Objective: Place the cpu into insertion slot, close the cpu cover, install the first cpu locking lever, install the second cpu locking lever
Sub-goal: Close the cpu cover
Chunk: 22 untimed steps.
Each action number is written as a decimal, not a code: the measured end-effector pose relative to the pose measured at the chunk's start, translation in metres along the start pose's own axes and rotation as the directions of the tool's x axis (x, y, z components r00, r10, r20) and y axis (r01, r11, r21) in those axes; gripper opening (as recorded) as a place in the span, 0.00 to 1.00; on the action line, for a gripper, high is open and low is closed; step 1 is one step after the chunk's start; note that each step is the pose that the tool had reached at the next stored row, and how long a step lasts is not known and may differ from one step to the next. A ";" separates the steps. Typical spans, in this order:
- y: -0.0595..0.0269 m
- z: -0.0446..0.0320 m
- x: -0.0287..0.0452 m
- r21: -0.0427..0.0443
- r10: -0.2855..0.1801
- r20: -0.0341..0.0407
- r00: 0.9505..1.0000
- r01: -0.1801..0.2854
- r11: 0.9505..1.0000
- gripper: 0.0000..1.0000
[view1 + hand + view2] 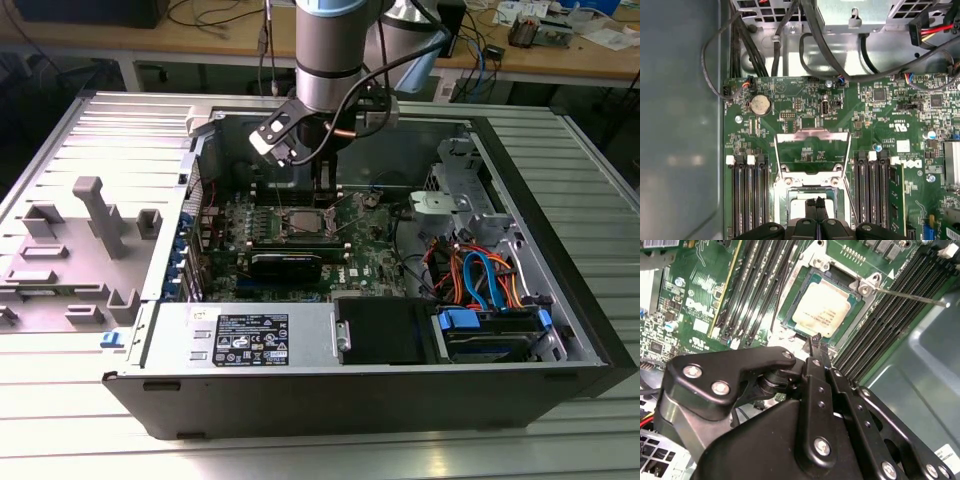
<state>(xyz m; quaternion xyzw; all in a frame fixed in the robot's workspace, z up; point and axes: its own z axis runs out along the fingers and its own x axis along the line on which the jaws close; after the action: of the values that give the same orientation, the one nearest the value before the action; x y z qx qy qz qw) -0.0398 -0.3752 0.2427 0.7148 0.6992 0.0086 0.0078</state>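
Observation:
The cpu (822, 310), a pale grey square chip, lies flat inside the insertion slot (799, 300) on the green motherboard; a corner of the cpu (799, 210) also shows in the first wrist view. The cpu cover (812, 134), a silver frame with a square cut-out, stands swung open beyond the insertion slot (782, 197). One thin locking lever (910, 297) sticks out free beside the socket. My gripper (815, 340) hangs just above the chip's edge, its black fingertips (811, 204) pressed together and holding nothing. In the exterior view my gripper (322, 200) is over the socket (300, 222).
Black memory slots (747, 200) flank the socket on both sides. Loose cables (805, 45) run past the board's far edge. The open computer case (590, 330) holds a power supply (250, 335) and drive bays with orange and blue cables (480, 280). A grey fixture (95, 215) stands at the exterior view's left.

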 end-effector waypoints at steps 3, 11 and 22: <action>0.0013 -0.0001 0.0001 0.002 0.000 0.000 1.000 0.000 1.000 0.11; 0.0017 -0.0118 0.0003 0.003 0.000 0.000 1.000 0.000 1.000 0.11; 0.0111 -0.0169 0.0011 0.006 -0.047 -0.001 0.999 0.047 0.999 0.11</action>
<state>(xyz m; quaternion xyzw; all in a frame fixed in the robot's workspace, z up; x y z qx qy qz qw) -0.0291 -0.3743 0.2598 0.6982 0.7159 0.0066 0.0057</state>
